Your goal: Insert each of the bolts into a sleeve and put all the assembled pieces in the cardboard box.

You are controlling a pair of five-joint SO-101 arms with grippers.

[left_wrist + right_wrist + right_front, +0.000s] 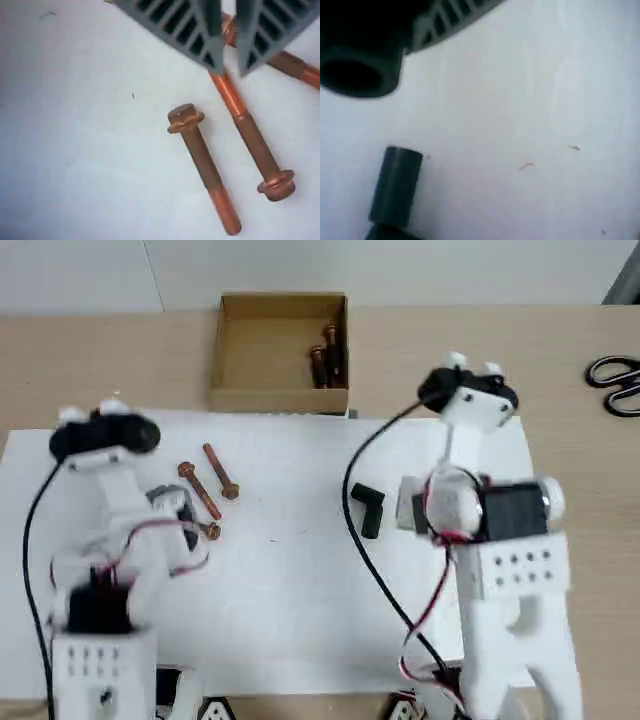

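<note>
White sheet (300, 580) on wood. See left gripper (230, 64) open above a bolt (250, 135), spare bolt (202, 160) just beside; right gripper (405, 35) seemingly clamped on a sleeve (360, 65). Lift level, keep firm, align thread end with bore before pushing.

The left gripper (230, 67) is covering the upper shaft of the long bolt (252, 140) lying under it, hiding that bolt's tip. A second bolt (295, 67) is passing behind the gripper and running off the edge. Against the right gripper (407, 42), a dark tube (360, 65) is showing blurred and cut off; whether it is being gripped cannot be told. Farther from that gripper, a sleeve (385, 234) is being cropped. The assembled pieces (325, 355) in the cardboard box (283, 302) are appearing too small to count. Scissors (612, 380) are being cropped.
</note>
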